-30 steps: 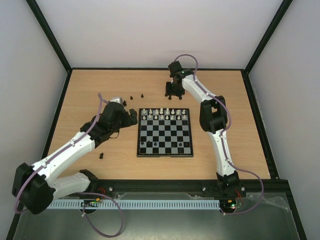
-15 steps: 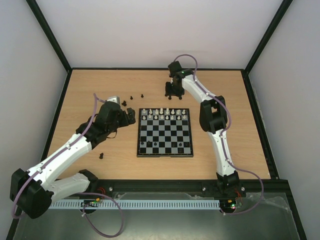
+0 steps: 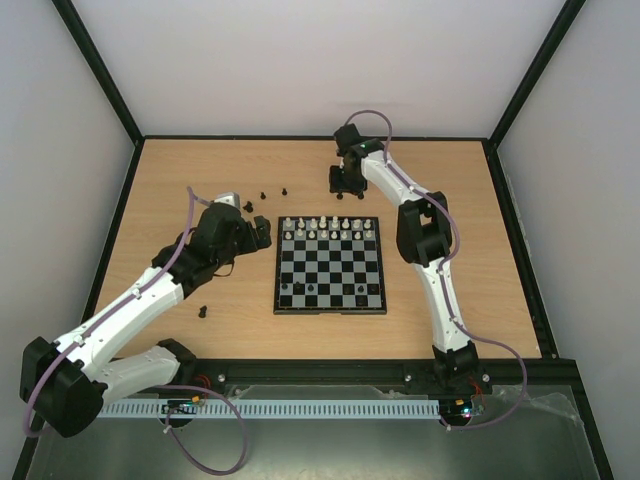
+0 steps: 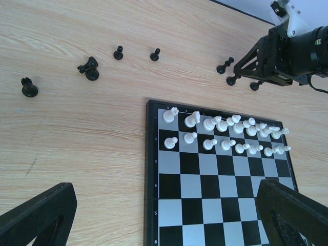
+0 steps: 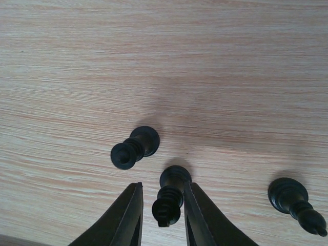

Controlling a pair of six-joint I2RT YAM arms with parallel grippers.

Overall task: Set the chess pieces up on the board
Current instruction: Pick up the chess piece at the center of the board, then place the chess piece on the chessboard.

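Three black pieces (image 5: 135, 145) stood close together on the wooden surface (image 5: 230, 61) beyond the far edge of the board (image 3: 330, 275), and the jaws of the right gripper (image 5: 162, 205) flanked the middle piece (image 5: 174, 180). Compared with a second earlier, that arm had barely shifted while its jaws had drawn in. A sliver of wood showed between the piece and one finger (image 5: 130, 220), so the jaws were narrowly parted, not clamped.

Over the same second the left arm's upper links had swung slightly. The left gripper (image 4: 164, 210) hung at much the same spot beside the board's far-left corner, jaws spread wide and holding nothing. Board and loose pieces lay unmoved.

The middle piece appeared upright, its long axis vertical, base on the wood and head pointing up toward the wrist camera. Its two neighbours looked the same. White pieces (image 4: 220, 134) filled the board's two far rows. Four more black pieces, among them a knight (image 4: 90, 68), were scattered left of the trio. Another black piece (image 3: 203, 311) sat alone off the board's left side.
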